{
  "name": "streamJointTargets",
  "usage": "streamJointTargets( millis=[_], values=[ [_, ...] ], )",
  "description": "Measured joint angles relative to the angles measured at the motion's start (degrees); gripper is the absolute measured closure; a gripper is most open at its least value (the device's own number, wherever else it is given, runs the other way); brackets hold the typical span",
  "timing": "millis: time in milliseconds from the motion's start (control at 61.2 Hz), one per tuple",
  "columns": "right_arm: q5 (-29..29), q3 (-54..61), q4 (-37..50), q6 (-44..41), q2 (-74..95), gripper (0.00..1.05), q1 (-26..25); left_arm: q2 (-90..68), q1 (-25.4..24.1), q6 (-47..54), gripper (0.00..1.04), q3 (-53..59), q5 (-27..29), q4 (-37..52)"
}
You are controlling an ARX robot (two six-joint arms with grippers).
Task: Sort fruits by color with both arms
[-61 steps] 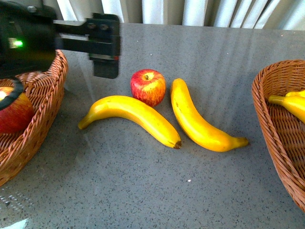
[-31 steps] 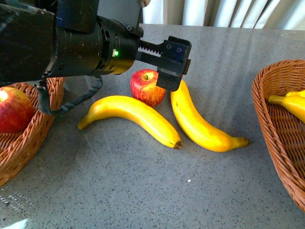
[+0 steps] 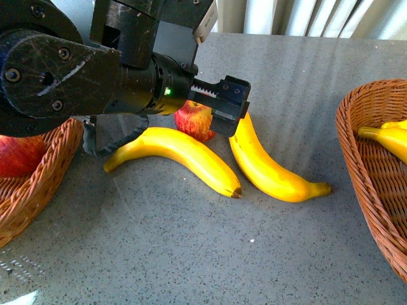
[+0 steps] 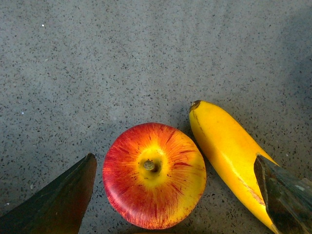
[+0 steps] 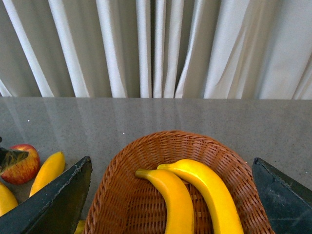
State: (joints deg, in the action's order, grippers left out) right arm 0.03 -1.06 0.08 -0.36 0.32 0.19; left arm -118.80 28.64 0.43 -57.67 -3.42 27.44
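A red apple (image 3: 196,121) lies mid-table, half hidden behind my left gripper (image 3: 219,109). From the left wrist, that apple (image 4: 153,175) sits between the open fingers (image 4: 63,200), untouched, and one finger overlaps a banana (image 4: 229,156). Two yellow bananas (image 3: 178,152) (image 3: 267,165) rest on the table in front of the apple. My right gripper (image 5: 171,161) is open and hangs above the right basket (image 5: 170,134), which holds two bananas (image 5: 170,200) (image 5: 209,190). It is out of the front view. Another red apple (image 3: 16,155) lies in the left basket (image 3: 38,184).
The wicker right basket (image 3: 369,165) stands at the table's right edge with a banana (image 3: 388,136) showing in it. My bulky left arm (image 3: 63,76) covers the back left of the grey table. White curtains (image 5: 156,48) hang behind the table.
My left arm has swung from above the left basket to the right and come down around the apple in the middle. The fruits have not moved.
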Motion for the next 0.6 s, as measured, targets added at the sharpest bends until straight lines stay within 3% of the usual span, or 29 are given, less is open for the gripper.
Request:
streamJointTargets(
  millis=[605],
  values=[
    [0.0, 0.0, 0.0, 0.02, 0.0, 0.09, 0.0, -5.66, -0.79, -0.9, 0.09, -3.45, 0.5, -0.85]
  ],
)
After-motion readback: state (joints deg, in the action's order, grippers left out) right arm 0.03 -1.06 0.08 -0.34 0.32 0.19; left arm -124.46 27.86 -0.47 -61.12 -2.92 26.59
